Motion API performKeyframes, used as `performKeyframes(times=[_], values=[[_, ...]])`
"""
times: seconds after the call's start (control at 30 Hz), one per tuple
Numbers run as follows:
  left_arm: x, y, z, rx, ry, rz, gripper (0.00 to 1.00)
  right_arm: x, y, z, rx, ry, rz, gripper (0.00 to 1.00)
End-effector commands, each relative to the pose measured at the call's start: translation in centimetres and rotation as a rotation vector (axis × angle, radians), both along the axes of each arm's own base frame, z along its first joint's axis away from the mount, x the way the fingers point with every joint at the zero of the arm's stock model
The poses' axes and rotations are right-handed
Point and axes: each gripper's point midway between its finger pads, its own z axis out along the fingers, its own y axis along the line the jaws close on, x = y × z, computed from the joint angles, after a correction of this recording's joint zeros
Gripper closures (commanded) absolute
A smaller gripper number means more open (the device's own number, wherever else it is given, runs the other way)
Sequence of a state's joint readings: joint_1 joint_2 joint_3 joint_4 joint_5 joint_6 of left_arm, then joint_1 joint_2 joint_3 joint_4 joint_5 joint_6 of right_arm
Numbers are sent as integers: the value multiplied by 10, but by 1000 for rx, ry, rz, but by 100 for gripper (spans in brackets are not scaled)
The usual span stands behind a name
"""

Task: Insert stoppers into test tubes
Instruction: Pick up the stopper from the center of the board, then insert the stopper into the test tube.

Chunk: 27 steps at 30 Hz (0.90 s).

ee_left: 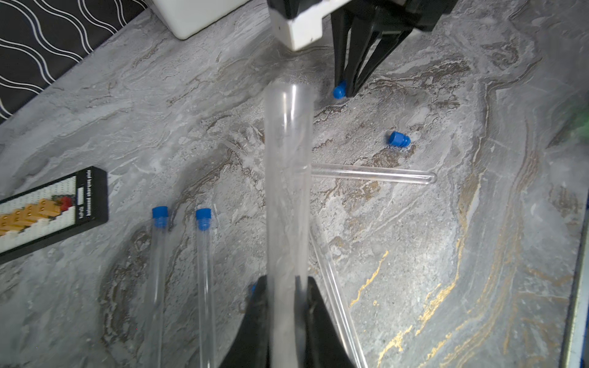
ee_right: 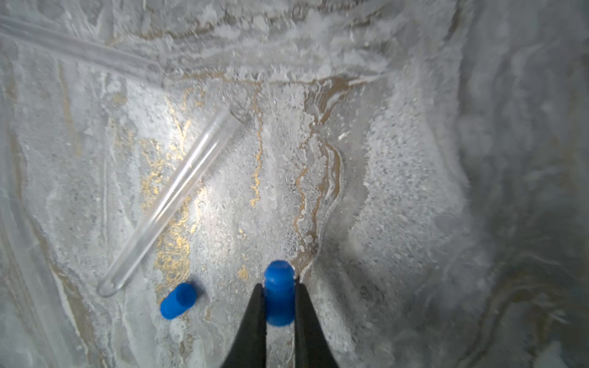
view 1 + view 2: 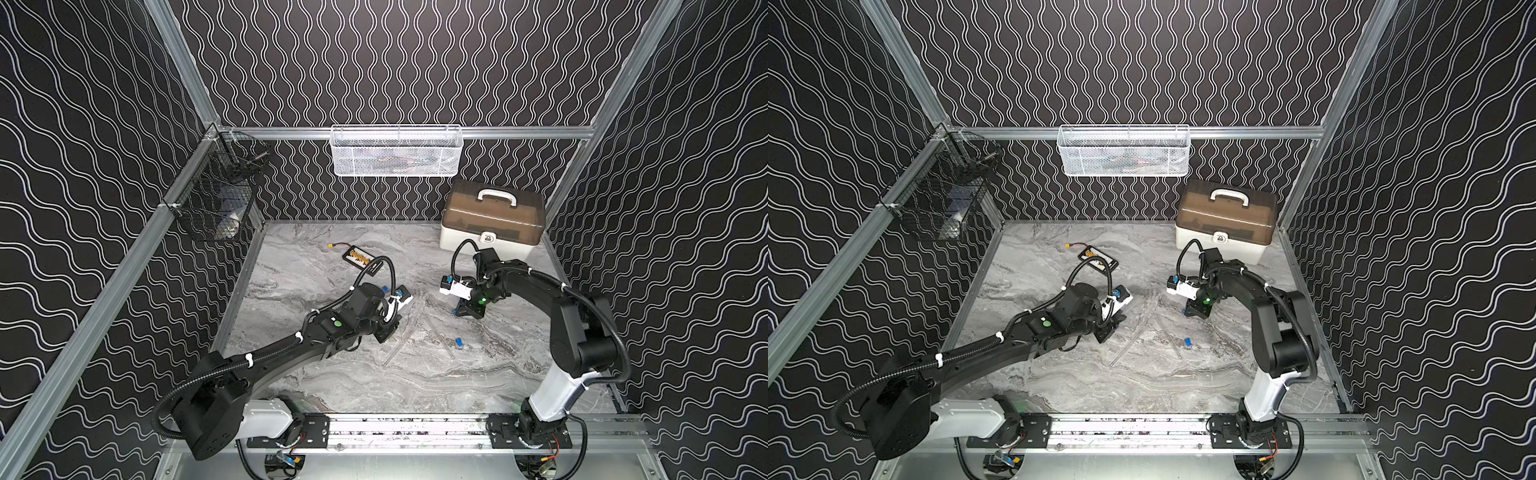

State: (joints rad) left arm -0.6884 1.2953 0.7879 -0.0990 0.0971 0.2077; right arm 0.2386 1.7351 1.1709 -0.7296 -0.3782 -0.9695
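Observation:
My left gripper (image 1: 285, 282) is shut on a clear test tube (image 1: 288, 178) that sticks out ahead of it with its open mouth forward. My right gripper (image 2: 279, 285) is shut on a blue stopper (image 2: 279, 296), low over the marble; in the left wrist view this stopper (image 1: 339, 91) lies just beyond the tube's mouth. A loose stopper (image 2: 178, 301) lies beside a bare tube (image 2: 172, 204). Two tubes (image 1: 157, 270) (image 1: 205, 280) lie side by side, each with a blue stopper in its mouth. In both top views the left gripper (image 3: 386, 332) faces the right gripper (image 3: 457, 311).
A black-and-yellow battery board (image 3: 361, 259) lies behind the left arm. A white toolbox with a brown lid (image 3: 492, 220) stands at the back right. A white mesh basket (image 3: 395, 151) and a black wire basket (image 3: 220, 195) hang on the frame. More bare tubes (image 3: 442, 340) lie mid-table.

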Motion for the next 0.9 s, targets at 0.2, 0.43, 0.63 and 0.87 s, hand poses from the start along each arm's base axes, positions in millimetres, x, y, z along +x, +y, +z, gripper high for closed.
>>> performKeyframes(times=[0.2, 0.43, 0.63, 0.87], values=[[-1, 9, 6, 174, -117, -129, 99, -40, 36, 61, 127, -4, 9, 90], [-14, 0, 5, 273, -182, -255, 99, -85, 59, 87, 101, 21, 68, 90], [-28, -14, -1, 359, -226, -353, 99, -104, 59, 110, 82, -4, 90, 91], [-35, -26, 2, 365, -266, -399, 99, -103, 74, 118, 118, -11, 111, 91]])
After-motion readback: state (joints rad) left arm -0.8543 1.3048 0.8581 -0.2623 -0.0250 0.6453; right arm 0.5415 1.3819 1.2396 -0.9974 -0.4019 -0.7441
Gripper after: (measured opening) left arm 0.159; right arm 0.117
